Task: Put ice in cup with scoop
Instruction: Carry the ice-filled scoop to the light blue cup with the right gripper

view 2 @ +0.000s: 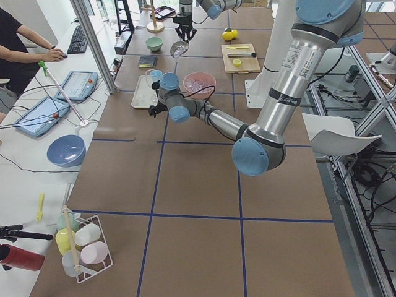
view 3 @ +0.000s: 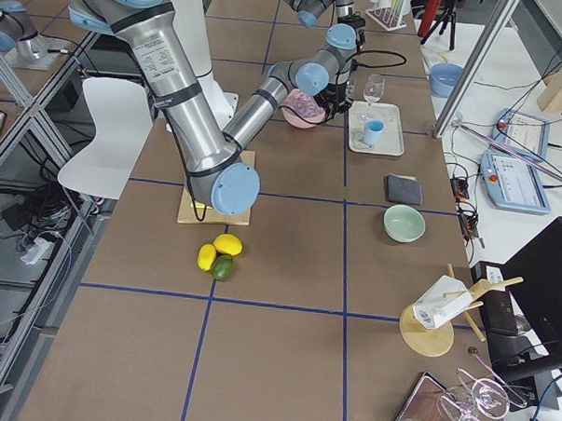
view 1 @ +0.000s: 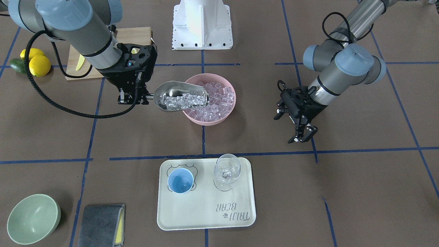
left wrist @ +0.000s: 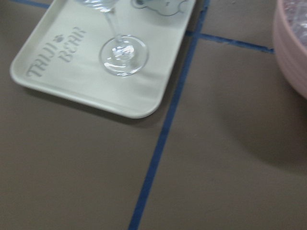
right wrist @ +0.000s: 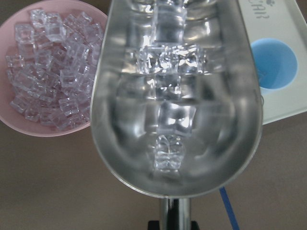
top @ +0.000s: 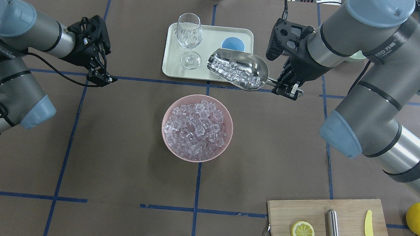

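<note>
Stainless-steel and shiny, a deep-troughed scoop (view 1: 181,96) with a thin rod handle is gripped by that handle in the closed jaws of the right gripper (view 1: 134,98). It is held level above the brown, blue-taped table (view 1: 260,137). A heap of small, clear, glassy ice cubes (view 1: 179,100) is carried in its trough, gathered toward the open mouth. In the right wrist view the scoop is seen between a round pink bowl (right wrist: 21,125) on one side and a small light-blue round plastic cup (right wrist: 275,63) on the other, over neither. The pink bowl is filled with many more of the same cubes. The cup stands upright on a pale rectangular tray (view 1: 205,214), with its blue inside exposed. Just beside it on the same tray a clear stemmed wine glass (view 1: 226,171) is set. The left gripper (view 1: 302,134) is held well apart from bowl and tray, above bare table, its jaws parted with nothing between them.
</note>
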